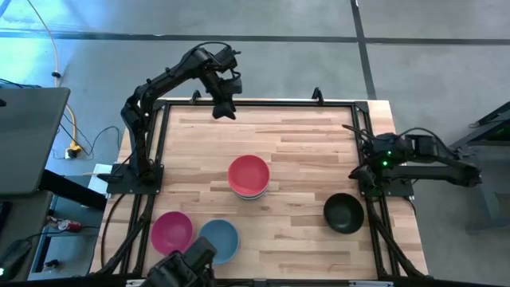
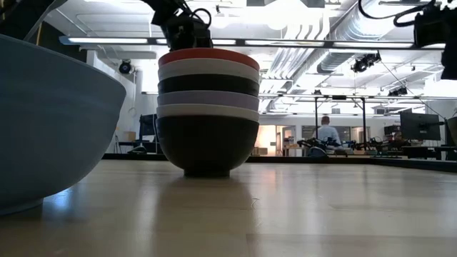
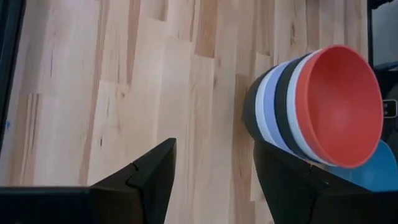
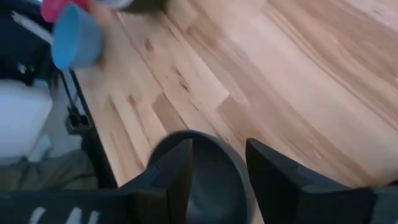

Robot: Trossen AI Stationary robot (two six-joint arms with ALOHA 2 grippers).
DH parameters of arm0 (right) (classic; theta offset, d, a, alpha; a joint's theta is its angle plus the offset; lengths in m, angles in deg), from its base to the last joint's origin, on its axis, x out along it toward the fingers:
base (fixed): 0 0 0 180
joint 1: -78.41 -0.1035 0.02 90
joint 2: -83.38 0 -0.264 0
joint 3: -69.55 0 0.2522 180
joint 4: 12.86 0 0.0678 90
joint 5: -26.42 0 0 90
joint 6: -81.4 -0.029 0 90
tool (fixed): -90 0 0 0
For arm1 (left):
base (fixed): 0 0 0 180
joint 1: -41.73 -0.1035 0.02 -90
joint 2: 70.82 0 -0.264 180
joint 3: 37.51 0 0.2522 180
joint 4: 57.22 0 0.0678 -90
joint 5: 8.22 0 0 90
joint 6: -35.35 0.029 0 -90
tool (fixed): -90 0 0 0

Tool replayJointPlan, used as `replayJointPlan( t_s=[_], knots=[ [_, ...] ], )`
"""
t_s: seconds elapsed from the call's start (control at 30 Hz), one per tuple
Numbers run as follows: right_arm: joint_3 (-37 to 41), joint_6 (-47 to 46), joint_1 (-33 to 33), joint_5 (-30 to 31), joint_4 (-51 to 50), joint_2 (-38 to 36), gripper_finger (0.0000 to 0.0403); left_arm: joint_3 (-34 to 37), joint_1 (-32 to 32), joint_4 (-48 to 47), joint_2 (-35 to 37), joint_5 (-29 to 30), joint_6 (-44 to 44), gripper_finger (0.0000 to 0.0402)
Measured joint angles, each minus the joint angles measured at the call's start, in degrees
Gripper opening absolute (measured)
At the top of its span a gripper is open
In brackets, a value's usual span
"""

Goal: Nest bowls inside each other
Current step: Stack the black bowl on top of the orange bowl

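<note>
A stack of several nested bowls (image 1: pixel 249 177), red on top, stands on its black bottom bowl at the table's middle; it also shows in the low view (image 2: pixel 207 107) and the left wrist view (image 3: pixel 311 106). A magenta bowl (image 1: pixel 171 230) and a light blue bowl (image 1: pixel 220 239) stand at the near left. A single black bowl (image 1: pixel 344 213) stands at the near right. My left gripper (image 1: pixel 223 110) is open and empty near the far edge, its fingers (image 3: pixel 152 180) apart. My right gripper (image 4: pixel 221 168) is open, above the far side of the black bowl (image 4: pixel 211 186) and apart from it.
Bare wood lies between the stack and the black bowl and across the far half of the table (image 1: pixel 303 127). A dark frame runs along the table's edges (image 1: pixel 362 119). A black device reaches in at the near edge beside the light blue bowl.
</note>
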Motion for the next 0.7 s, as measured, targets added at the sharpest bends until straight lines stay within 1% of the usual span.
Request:
replayJointPlan(
  t_s=[0.17,0.37,0.53,0.7],
  knots=[
    [0.1,3.6,0.0,-1.4,-0.1,3.5,0.0121,0.0,1.1,2.4,0.0,-0.1,-2.8,0.0204],
    [0.1,8.7,0.0,-5.2,-0.2,10.4,0.0119,0.0,2.7,4.5,0.0,-0.1,-4.6,0.0204],
    [0.0,13.7,-0.2,-6.5,-0.2,18.2,0.0119,0.0,3.1,5.0,0.0,-0.1,-6.3,0.0204],
    [-1.9,18.4,-3.7,-6.6,0.5,27.7,0.0119,0.0,3.2,6.5,0.0,0.0,-8.1,0.0204]
  ],
)
